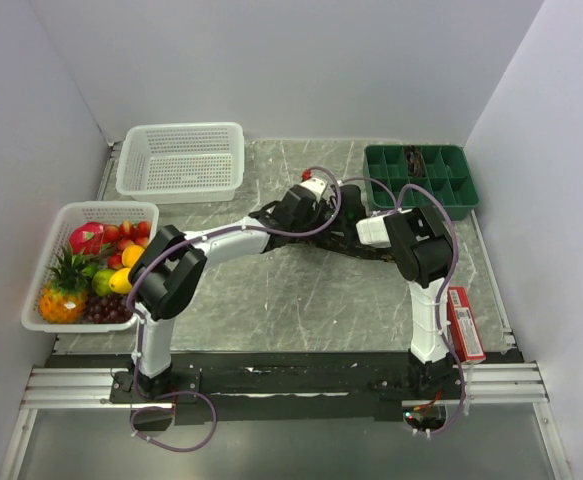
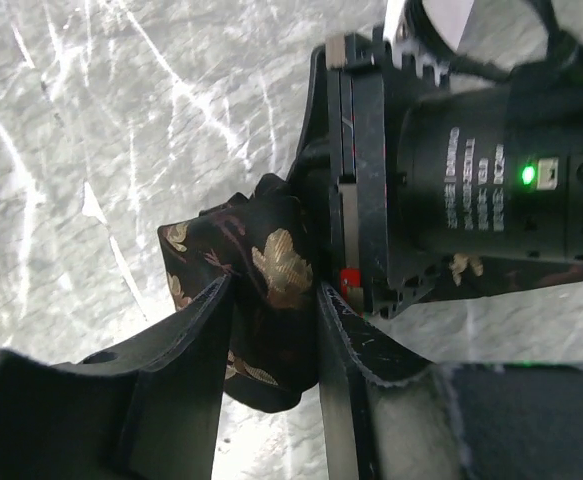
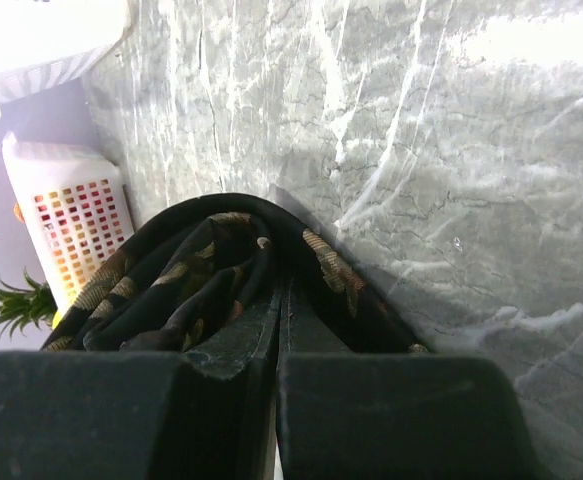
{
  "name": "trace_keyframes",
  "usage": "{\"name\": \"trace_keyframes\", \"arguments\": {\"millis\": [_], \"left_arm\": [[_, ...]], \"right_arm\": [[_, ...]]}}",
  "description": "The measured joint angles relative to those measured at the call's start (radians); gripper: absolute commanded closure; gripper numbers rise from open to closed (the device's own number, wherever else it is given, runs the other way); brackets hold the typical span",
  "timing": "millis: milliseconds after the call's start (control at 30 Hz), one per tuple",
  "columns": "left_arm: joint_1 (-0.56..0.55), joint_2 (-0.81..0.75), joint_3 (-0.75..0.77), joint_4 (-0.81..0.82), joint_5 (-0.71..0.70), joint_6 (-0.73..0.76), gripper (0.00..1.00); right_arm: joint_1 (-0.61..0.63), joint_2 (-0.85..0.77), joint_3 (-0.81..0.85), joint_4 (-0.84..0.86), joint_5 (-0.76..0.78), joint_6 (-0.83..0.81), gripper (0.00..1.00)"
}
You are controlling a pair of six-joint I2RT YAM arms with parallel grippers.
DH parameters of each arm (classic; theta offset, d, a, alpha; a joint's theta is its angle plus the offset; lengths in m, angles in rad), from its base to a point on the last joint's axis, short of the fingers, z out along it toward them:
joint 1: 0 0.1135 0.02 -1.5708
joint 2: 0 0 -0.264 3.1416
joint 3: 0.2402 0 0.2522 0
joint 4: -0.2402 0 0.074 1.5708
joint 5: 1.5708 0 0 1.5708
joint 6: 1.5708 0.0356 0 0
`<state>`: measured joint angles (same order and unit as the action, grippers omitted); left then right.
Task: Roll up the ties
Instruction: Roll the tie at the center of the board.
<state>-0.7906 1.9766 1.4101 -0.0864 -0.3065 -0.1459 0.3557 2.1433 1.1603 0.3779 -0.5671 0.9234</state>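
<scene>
**Item: tie** (image 2: 271, 262). Dark fabric with tan woven motifs, gathered into a folded bundle at the middle of the grey marbled worktop (image 1: 271, 290), where the two grippers meet. Part of it lies stretched out to the right. In the overhead view the grippers cover most of it, so its overall long axis cannot be read.

**Left gripper** (image 2: 271, 300). Jaws part open around the bundle, one finger on each side. A rounded fold sticks out beyond the fingertips, and more fabric hangs below between the fingers.

**Right gripper** (image 3: 279, 292). Jaws drawn together to a thin slit. A band of the tie arcs over and around the fingertips, and loose folds trail back along the left finger toward the camera. Whether any layer is pinched in the slit cannot be told. In the left wrist view this gripper's body sits just beside the bundle.

**Surroundings.**
- White basket (image 1: 181, 160) at the far left.
- Fruit basket (image 1: 46, 260) on the left edge.
- Green compartment tray (image 1: 421, 182) at the far right.
- Red pack (image 1: 464, 322) on the right edge.
</scene>
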Motion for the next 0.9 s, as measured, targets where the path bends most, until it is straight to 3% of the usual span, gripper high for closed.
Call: {"name": "trace_keyframes", "arguments": {"millis": [267,500,733,800,900], "left_arm": [[0.051,-0.002,-0.005,0.031,0.101,-0.066,0.62],[0.098,-0.008,-0.058,0.09,0.183,-0.118,0.62],[0.108,-0.014,-0.071,0.128,0.254,-0.145,0.51],[0.108,-0.014,-0.071,0.13,0.282,-0.149,0.43],[0.108,-0.014,-0.072,0.134,0.317,-0.158,0.37]], "right_arm": [[0.0,-0.013,-0.011,-0.006,0.008,-0.017,1.0],[0.0,-0.104,-0.001,-0.201,0.074,-0.127,1.0],[-0.006,-0.203,0.042,-0.369,0.162,-0.242,1.0],[-0.013,-0.232,0.041,-0.394,0.175,-0.261,1.0],[-0.032,-0.272,0.03,-0.401,0.187,-0.278,1.0]]}}
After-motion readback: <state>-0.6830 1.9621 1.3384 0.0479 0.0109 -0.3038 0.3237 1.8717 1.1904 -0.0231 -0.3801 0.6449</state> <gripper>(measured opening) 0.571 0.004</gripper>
